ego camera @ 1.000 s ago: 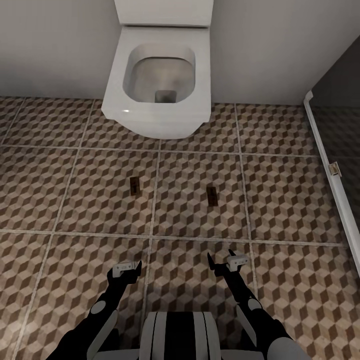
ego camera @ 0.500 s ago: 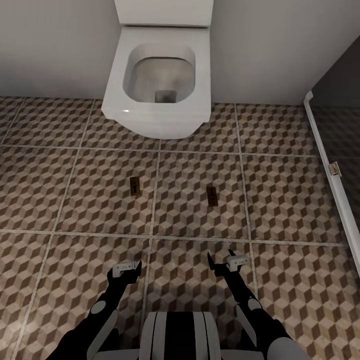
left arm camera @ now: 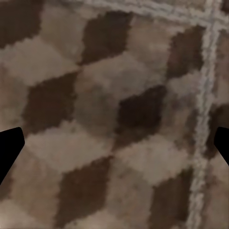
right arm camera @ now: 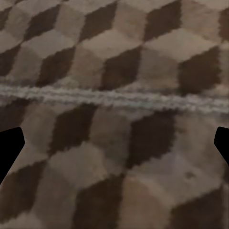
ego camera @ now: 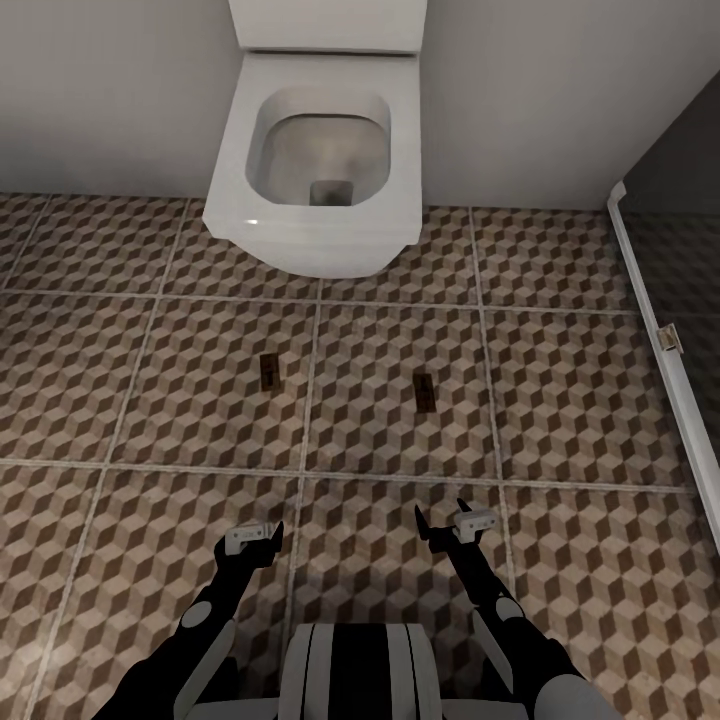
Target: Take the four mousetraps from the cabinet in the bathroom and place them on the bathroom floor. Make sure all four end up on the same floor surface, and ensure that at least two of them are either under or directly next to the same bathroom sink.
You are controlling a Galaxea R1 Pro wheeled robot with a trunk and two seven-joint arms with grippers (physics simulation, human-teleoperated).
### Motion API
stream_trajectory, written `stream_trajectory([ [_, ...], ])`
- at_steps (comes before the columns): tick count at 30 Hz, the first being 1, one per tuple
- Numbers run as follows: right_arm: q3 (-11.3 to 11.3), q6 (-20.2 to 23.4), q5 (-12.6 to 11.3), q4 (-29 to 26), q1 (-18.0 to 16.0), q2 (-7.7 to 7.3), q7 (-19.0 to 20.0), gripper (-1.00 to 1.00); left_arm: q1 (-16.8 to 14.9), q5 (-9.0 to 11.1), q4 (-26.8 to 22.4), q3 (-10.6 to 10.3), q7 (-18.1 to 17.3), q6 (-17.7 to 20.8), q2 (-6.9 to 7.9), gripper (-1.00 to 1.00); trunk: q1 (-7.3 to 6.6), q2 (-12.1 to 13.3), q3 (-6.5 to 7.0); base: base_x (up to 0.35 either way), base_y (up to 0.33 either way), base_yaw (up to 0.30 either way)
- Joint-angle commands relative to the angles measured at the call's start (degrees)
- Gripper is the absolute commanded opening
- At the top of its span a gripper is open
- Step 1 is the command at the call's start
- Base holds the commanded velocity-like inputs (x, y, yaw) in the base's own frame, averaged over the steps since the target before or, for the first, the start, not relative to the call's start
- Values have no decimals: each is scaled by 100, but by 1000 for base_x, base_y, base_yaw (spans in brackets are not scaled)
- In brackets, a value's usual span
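- both grippers, left (ego camera: 262, 541) and right (ego camera: 440, 527), hang released and empty above the bathroom floor (ego camera: 600, 420).
- risk: mousetraps at 11 o'clock (ego camera: 268, 371) and 1 o'clock (ego camera: 424, 392) lie by the toilet (ego camera: 315, 170), not a sink.

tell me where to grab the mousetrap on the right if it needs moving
The right mousetrap lies flat on the floor tiles, long axis pointing toward the toilet. Come straight down from above and pinch across its narrow width, on the long edges; the open right gripper is nearest.
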Motion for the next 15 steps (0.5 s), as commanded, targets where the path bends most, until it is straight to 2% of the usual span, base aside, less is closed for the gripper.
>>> stream_trajectory([
  [1,-2,-15,-19,4,-2,0,26,100,-4,49,0,-42,51,-29,10,100,-1,-1,-2,0,0,0],
  [4,-2,-15,-18,4,-2,0,23,100,-4,49,0,-42,51,-29,10,100,-1,-1,-2,0,0,0],
  [7,7,-82,1,-93,95,98,22,100,94,-30,-98,-42,88,-127,-66,100,-1,-1,-2,0,0,0],
  [15,7,-97,-1,-318,117,141,18,100,265,-35,-239,-42,89,-171,-11,100,-1,-1,-2,0,0,0],
])
